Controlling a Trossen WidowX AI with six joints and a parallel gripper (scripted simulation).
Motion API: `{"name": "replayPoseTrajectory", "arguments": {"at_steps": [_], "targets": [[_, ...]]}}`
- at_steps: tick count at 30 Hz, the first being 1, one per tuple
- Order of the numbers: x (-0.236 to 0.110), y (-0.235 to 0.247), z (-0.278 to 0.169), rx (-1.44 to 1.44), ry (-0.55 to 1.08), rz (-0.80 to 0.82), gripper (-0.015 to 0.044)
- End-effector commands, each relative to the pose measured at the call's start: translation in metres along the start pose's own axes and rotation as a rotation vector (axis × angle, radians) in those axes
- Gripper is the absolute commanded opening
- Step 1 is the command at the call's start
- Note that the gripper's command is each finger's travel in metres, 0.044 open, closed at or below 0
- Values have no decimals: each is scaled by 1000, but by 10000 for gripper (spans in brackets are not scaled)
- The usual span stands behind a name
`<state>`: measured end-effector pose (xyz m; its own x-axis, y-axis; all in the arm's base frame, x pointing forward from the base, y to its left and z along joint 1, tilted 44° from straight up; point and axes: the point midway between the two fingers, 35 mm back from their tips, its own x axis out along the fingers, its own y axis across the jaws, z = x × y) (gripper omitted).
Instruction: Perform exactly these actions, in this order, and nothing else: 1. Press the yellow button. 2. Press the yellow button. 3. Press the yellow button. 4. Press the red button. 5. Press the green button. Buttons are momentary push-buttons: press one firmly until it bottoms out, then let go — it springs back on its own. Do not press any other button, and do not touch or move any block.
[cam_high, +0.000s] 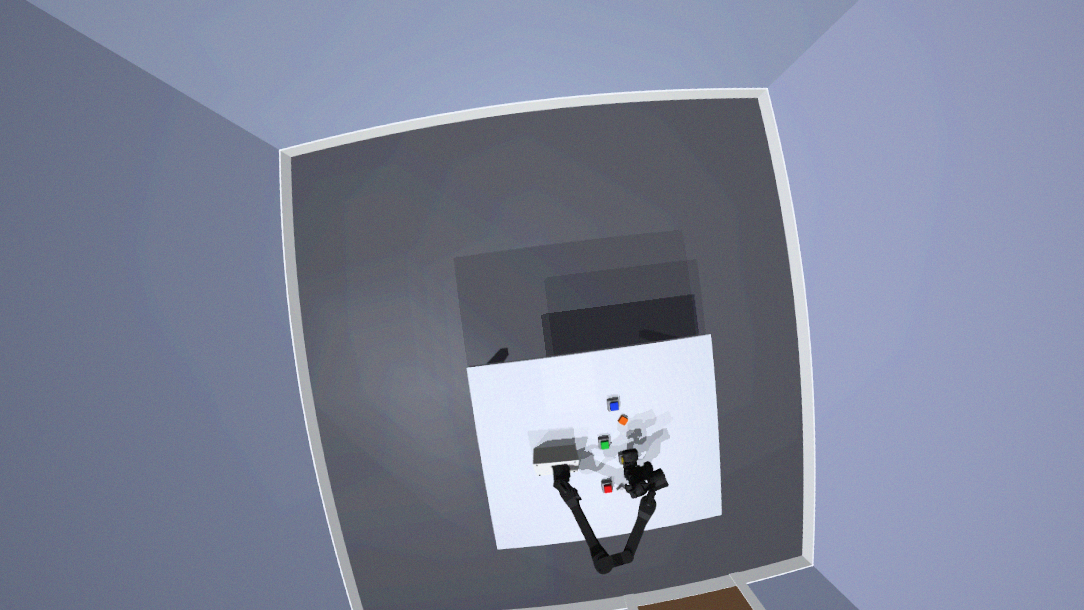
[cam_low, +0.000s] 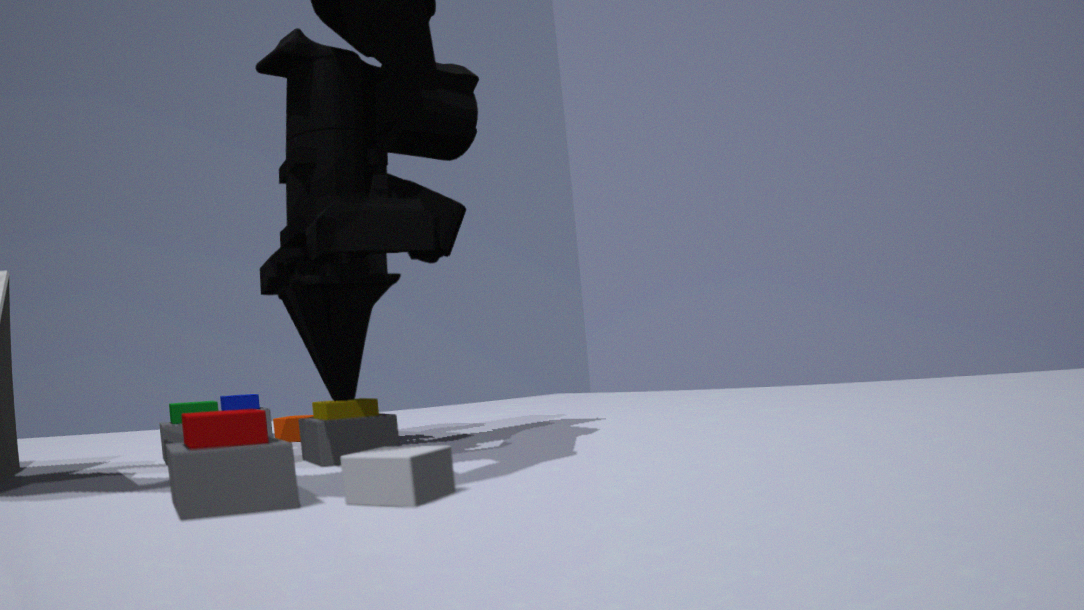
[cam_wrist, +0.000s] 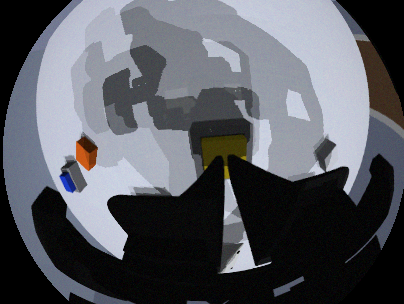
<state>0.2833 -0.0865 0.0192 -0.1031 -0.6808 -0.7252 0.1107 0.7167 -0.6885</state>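
My gripper (cam_low: 343, 398) (cam_wrist: 224, 161) is shut and empty, pointing down with its fingertips at the top of the yellow button (cam_low: 345, 409) (cam_wrist: 224, 145). They seem to touch its cap, which stands above its dark housing, perhaps slightly lowered. In the top view the arm mostly hides this button. The red button (cam_high: 607, 489) (cam_low: 225, 429) is raised on a grey housing, nearest the exterior camera. The green button (cam_high: 604, 444) (cam_low: 193, 412) is raised, partly behind the red one there. Both are hidden in the wrist view.
A blue button (cam_high: 614, 405) (cam_low: 239, 402) (cam_wrist: 67, 182) stands near an orange block (cam_high: 623, 419) (cam_low: 291, 428) (cam_wrist: 86, 153). A light grey block (cam_low: 379, 477) (cam_wrist: 326, 148) lies near the yellow and red buttons. A grey-topped box (cam_high: 555, 454) stands beside the arm's base.
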Motion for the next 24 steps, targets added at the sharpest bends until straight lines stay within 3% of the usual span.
{"name": "replayPoseTrajectory", "arguments": {"at_steps": [1, 18, 24], "targets": [[6, 0, 0, -5, -3, -7, 20], [6, 0, 0, -5, -3, -7, 20], [-29, 0, 0, -5, -2, -5, 20]]}}
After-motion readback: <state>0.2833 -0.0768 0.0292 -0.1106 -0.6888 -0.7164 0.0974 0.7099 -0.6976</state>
